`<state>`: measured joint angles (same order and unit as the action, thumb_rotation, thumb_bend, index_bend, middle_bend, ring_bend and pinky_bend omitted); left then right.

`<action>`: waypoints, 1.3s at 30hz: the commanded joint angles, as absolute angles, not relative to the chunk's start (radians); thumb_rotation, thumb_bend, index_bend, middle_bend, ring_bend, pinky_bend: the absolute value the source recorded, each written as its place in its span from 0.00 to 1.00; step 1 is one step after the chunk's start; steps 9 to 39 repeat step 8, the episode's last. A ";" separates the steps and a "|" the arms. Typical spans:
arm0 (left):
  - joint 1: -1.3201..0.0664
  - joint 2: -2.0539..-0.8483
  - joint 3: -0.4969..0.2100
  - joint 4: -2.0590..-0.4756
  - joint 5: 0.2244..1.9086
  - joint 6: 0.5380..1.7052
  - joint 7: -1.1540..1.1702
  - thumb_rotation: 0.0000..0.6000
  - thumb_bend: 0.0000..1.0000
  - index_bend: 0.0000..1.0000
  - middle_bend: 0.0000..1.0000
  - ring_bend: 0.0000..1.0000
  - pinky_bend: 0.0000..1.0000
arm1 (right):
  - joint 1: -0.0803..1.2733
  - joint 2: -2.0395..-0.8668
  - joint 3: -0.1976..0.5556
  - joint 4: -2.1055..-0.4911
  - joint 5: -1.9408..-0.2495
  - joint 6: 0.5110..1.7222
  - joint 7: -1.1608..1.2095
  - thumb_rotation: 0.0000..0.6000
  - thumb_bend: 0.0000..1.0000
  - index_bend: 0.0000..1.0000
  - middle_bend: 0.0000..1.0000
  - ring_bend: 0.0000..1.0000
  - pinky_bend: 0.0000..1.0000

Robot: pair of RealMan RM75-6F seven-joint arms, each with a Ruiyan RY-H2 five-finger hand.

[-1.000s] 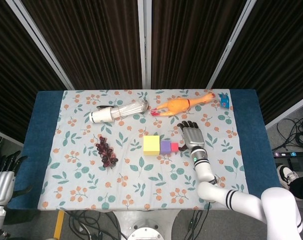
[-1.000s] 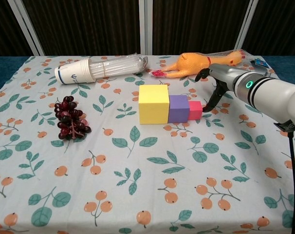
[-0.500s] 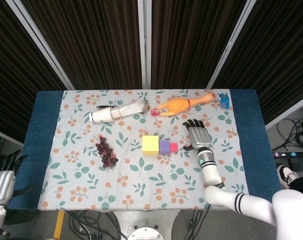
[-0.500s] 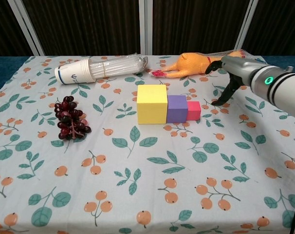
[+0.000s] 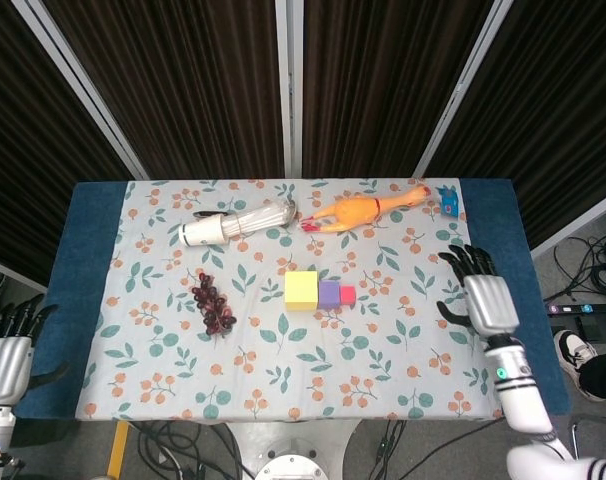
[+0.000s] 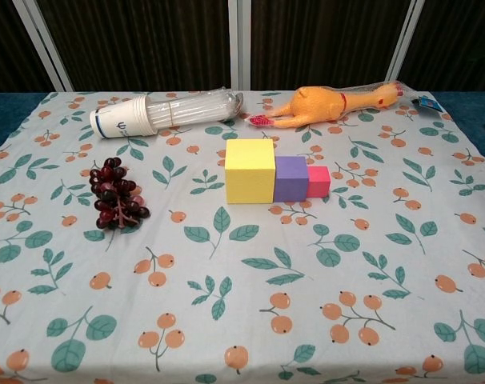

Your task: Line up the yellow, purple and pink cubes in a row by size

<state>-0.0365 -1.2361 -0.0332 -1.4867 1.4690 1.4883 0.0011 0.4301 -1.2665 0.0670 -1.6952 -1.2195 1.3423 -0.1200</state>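
Overhead only: right hand [image 5: 481, 300], seemingly empty.

A surface [image 5: 93, 270] draped in dark blue cloth fills the middle of the room, overlaid by a pale tablecloth [image 5: 283, 370] printed with green leaves and orange berries. Behind the surface hangs a wall of dark pleated curtains [image 5: 193, 90], divided by pale metal frame bars [image 5: 289, 90] that fan outward. Right of the surface, black cables [image 5: 593, 265] lie on grey floor [image 5: 583, 235]; more cables [image 5: 173, 440] trail below its front edge.
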 commanded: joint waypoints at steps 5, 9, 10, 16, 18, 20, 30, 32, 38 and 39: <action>-0.033 -1.233 -0.039 -1.507 1.465 1.503 0.023 1.00 0.16 0.23 0.16 0.10 0.05 | 0.202 -1.165 -0.051 -1.707 -1.428 1.586 0.072 1.00 0.19 0.15 0.09 0.00 0.00; -0.031 -1.233 -0.041 -1.513 1.463 1.508 0.029 1.00 0.16 0.23 0.16 0.10 0.05 | 0.165 -1.166 -0.057 -1.695 -1.466 1.631 0.088 1.00 0.19 0.15 0.09 0.00 0.00; -0.031 -1.233 -0.041 -1.513 1.463 1.508 0.029 1.00 0.16 0.23 0.16 0.10 0.05 | 0.165 -1.166 -0.057 -1.695 -1.466 1.631 0.088 1.00 0.19 0.15 0.09 0.00 0.00; -0.031 -1.233 -0.041 -1.513 1.463 1.508 0.029 1.00 0.16 0.23 0.16 0.10 0.05 | 0.165 -1.166 -0.057 -1.695 -1.466 1.631 0.088 1.00 0.19 0.15 0.09 0.00 0.00; -0.031 -1.233 -0.041 -1.513 1.463 1.508 0.029 1.00 0.16 0.23 0.16 0.10 0.05 | 0.165 -1.166 -0.057 -1.695 -1.466 1.631 0.088 1.00 0.19 0.15 0.09 0.00 0.00; -0.031 -1.233 -0.041 -1.513 1.463 1.508 0.029 1.00 0.16 0.23 0.16 0.10 0.05 | 0.165 -1.166 -0.057 -1.695 -1.466 1.631 0.088 1.00 0.19 0.15 0.09 0.00 0.00; -0.031 -1.233 -0.041 -1.513 1.463 1.508 0.029 1.00 0.16 0.23 0.16 0.10 0.05 | 0.165 -1.166 -0.057 -1.695 -1.466 1.631 0.088 1.00 0.19 0.15 0.09 0.00 0.00; -0.031 -1.233 -0.041 -1.513 1.463 1.508 0.029 1.00 0.16 0.23 0.16 0.10 0.05 | 0.165 -1.166 -0.057 -1.695 -1.466 1.631 0.088 1.00 0.19 0.15 0.09 0.00 0.00; -0.031 -1.233 -0.041 -1.513 1.463 1.508 0.029 1.00 0.16 0.23 0.16 0.10 0.05 | 0.165 -1.166 -0.057 -1.695 -1.466 1.631 0.088 1.00 0.19 0.15 0.09 0.00 0.00; -0.031 -1.233 -0.041 -1.513 1.463 1.508 0.029 1.00 0.16 0.23 0.16 0.10 0.05 | 0.165 -1.166 -0.057 -1.695 -1.466 1.631 0.088 1.00 0.19 0.15 0.09 0.00 0.00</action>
